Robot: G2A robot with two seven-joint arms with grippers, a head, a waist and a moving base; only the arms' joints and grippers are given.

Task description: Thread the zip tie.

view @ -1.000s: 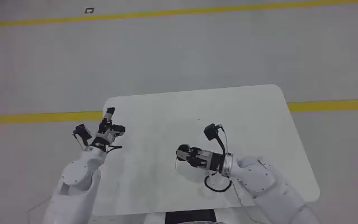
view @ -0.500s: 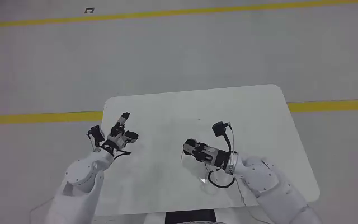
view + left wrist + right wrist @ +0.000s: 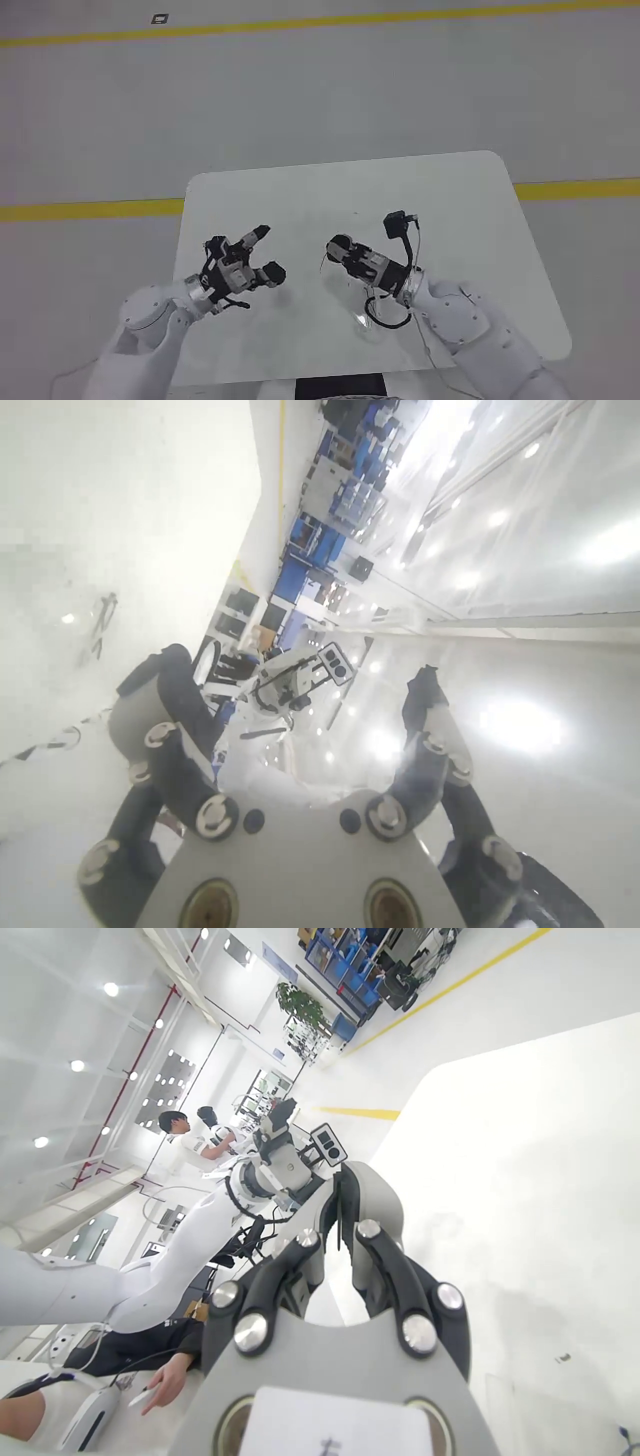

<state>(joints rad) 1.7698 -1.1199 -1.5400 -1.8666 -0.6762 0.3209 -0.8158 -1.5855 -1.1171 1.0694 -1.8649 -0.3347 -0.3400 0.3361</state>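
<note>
In the right wrist view a thin black zip tie (image 3: 340, 1228) is pinched between the fingers of my right gripper (image 3: 344, 1195), which is shut on it. The top view shows that gripper (image 3: 336, 248) held above the middle of the white table (image 3: 450, 200), pointing toward my left gripper (image 3: 264, 254). The left gripper (image 3: 300, 690) is open with nothing between its fingers, a short gap away from the right one. Through that gap the left wrist view shows the right gripper (image 3: 295, 680) farther off.
A clear, barely visible plastic piece (image 3: 364, 320) lies on the table near the front edge by the right arm. A tiny dark speck (image 3: 355, 212) sits near the table's centre. The table's far half and right side are bare.
My left gripper has swung from the table's left edge in toward the centre, closing on the right gripper. The right gripper has shifted slightly away from the front edge, still holding the zip tie.
</note>
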